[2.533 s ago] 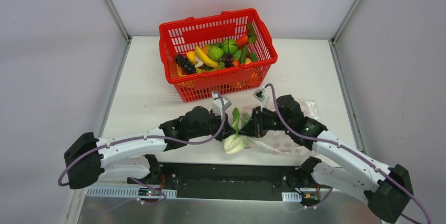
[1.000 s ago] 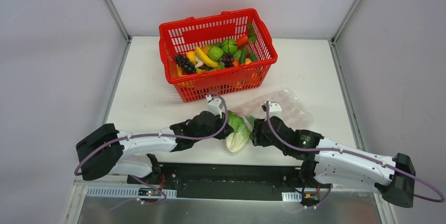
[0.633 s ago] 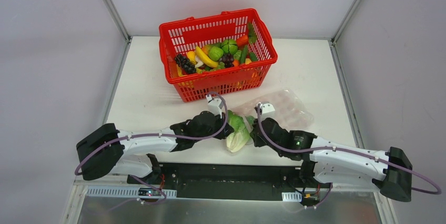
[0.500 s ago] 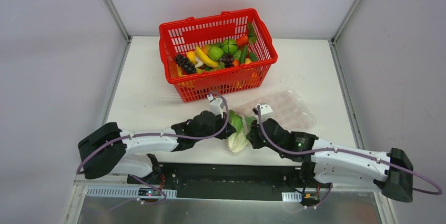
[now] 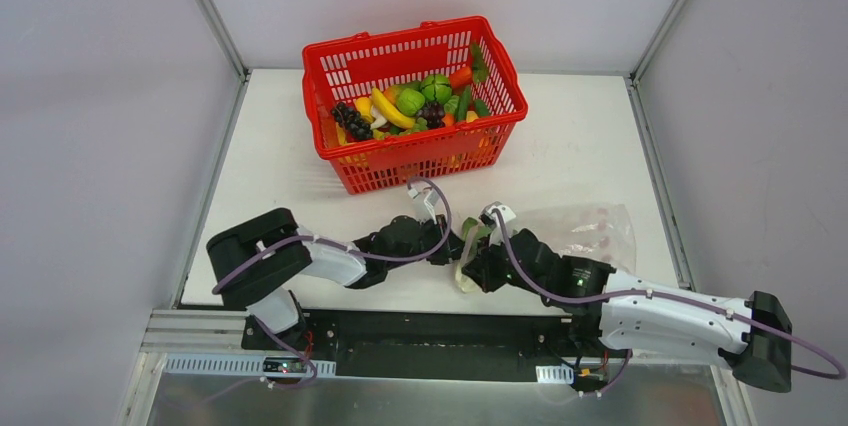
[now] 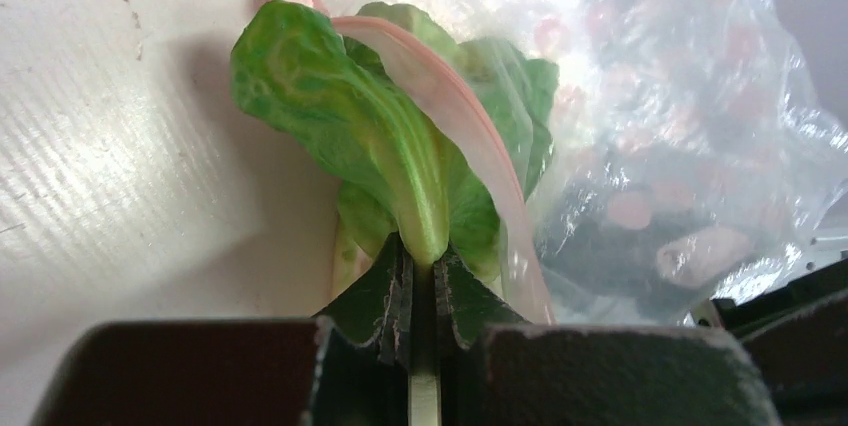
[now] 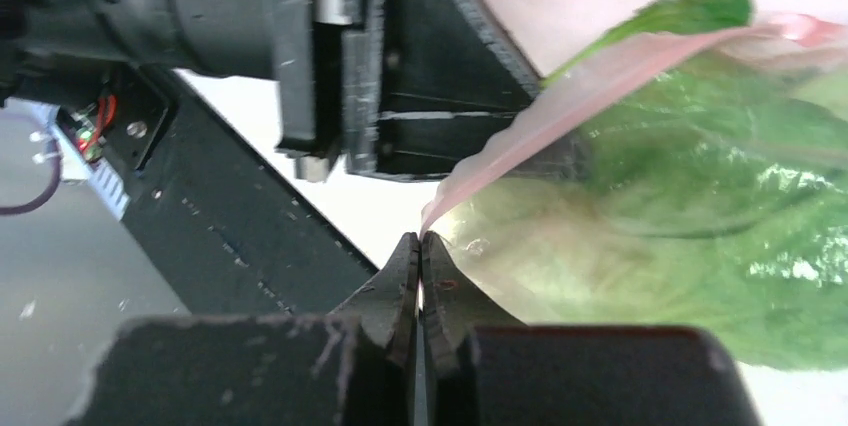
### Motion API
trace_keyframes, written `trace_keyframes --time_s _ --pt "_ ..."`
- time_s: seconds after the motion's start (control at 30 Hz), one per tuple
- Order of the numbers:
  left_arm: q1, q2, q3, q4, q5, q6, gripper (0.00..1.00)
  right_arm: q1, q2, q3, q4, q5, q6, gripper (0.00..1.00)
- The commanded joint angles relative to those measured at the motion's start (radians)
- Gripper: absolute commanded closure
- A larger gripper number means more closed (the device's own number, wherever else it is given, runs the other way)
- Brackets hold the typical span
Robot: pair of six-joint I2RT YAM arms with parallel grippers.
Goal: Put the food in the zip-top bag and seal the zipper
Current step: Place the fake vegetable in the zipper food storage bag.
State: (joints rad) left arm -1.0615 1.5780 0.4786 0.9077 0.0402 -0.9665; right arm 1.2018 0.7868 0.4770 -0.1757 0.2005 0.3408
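Observation:
The leafy green-white cabbage (image 6: 340,116) stands part way inside the mouth of the clear zip-top bag (image 6: 680,96). The pink zipper (image 6: 450,106) arches over its leaves. My left gripper (image 6: 422,261) is shut on a cabbage leaf stalk. My right gripper (image 7: 421,238) is shut on the end of the pink zipper (image 7: 560,96), with the cabbage (image 7: 700,236) showing green through the plastic. In the top view both grippers meet near the table's front edge around the cabbage (image 5: 466,271), and the bag (image 5: 590,231) lies to their right.
A red mesh basket (image 5: 330,56) stands at the back of the table, holding more toy food (image 5: 410,101): bananas, grapes, green and orange pieces. The left gripper's black body (image 7: 420,66) hangs close in front of the right wrist camera.
The right gripper has shut on the bag's pink edge. The left gripper, the cabbage and the bag have shifted right, and the left arm has folded in.

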Motion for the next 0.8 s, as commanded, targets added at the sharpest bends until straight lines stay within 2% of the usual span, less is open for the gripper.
trace_keyframes --time_s 0.0,0.23,0.37,0.47,0.67,0.77 --pt "-0.009 0.042 -0.007 0.282 -0.018 -0.091 1.00 0.005 -0.030 -0.017 0.148 -0.161 -0.018 1.00" --pt "-0.011 -0.067 -0.107 0.309 -0.138 -0.048 1.00 0.005 -0.111 -0.049 0.146 -0.089 -0.004 1.00" --pt "-0.017 -0.128 -0.160 0.322 -0.231 -0.053 1.00 0.005 -0.141 -0.096 0.259 -0.068 0.038 1.00" --pt "-0.018 -0.141 -0.181 0.361 -0.278 -0.069 1.00 0.005 -0.097 -0.146 0.394 -0.094 0.076 1.00" --pt "-0.020 -0.184 -0.230 0.420 -0.370 -0.085 1.00 0.005 0.041 -0.142 0.490 -0.165 0.099 1.00" --pt "-0.021 -0.265 -0.249 0.364 -0.421 -0.066 1.00 0.005 0.062 -0.161 0.581 -0.191 0.121 1.00"
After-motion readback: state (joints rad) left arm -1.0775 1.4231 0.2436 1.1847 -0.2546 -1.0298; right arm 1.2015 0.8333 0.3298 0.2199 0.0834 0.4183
